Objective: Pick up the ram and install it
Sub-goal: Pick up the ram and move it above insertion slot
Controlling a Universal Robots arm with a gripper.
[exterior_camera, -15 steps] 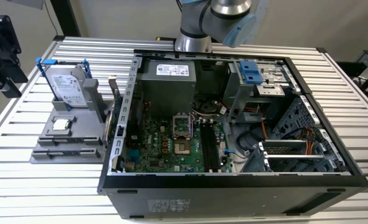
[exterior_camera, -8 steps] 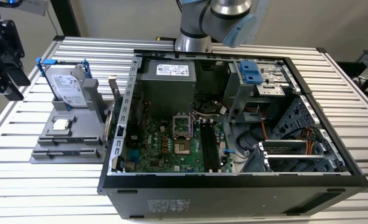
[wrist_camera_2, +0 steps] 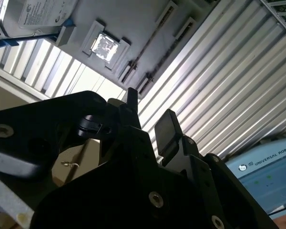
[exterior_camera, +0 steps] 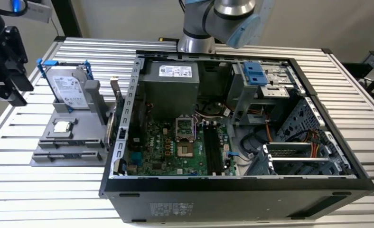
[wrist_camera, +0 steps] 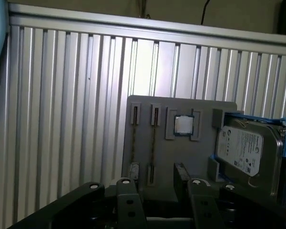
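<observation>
- gripper (wrist_camera_2: 150, 114) is spread wide, nothing between the fingers (wrist_camera_2: 168, 125), hanging clear of the gray holder (wrist_camera: 176, 152)
- ram (wrist_camera: 153, 143) stands on edge in that holder, in the narrow slot closest to the processor chip (wrist_camera: 183, 125)
- key bit: in the first wrist view the stick's long axis runs straight away from the gripper, lined up with the gap, so I'd guess the jaws would close on its flat faces
- count: one ram stick I'm sure of (neighbour slot, can't tell), two slots, one chip, one hard drive (wrist_camera: 248, 152), one open PC case (exterior_camera: 238, 190)
</observation>
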